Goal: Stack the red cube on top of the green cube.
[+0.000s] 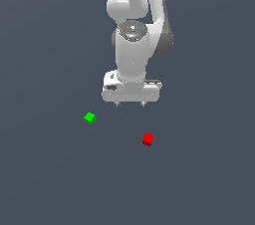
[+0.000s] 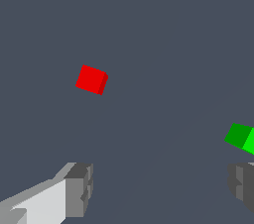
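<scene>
The red cube (image 1: 147,139) lies on the dark grey floor, toward the exterior view's right and nearer the camera than the arm. The green cube (image 1: 89,118) rests apart from it, toward the exterior view's left. My gripper (image 1: 130,104) hangs above the floor behind both cubes, between them sideways, its short fingertips wide apart and nothing between them. In the wrist view the red cube (image 2: 92,80) sits ahead of the open fingers (image 2: 79,190), and the green cube (image 2: 241,137) shows at the frame's edge, partly cut off.
A flat dark grey surface (image 1: 50,179) spreads all around. The white arm (image 1: 134,20) rises behind the gripper.
</scene>
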Motion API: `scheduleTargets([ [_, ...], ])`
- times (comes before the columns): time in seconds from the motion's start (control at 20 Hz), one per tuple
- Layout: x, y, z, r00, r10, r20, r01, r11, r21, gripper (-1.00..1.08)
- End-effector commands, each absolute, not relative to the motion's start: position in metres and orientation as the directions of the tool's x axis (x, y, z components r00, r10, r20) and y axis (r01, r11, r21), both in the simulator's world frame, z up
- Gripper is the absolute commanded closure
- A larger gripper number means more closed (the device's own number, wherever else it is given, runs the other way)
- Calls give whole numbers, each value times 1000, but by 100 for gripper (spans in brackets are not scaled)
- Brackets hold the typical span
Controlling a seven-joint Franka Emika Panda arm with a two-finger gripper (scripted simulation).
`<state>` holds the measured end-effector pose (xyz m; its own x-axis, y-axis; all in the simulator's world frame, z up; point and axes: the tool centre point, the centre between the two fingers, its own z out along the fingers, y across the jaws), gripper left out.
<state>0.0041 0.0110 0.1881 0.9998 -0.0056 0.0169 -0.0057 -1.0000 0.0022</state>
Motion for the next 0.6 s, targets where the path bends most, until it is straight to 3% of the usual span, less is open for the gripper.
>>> scheduleTargets([
  [0.0,4,11,188,1000,-6,17,-6,-1000,2,-92],
  [0.55,15,27,168,998,-61,14,-61,-998,2,-92],
])
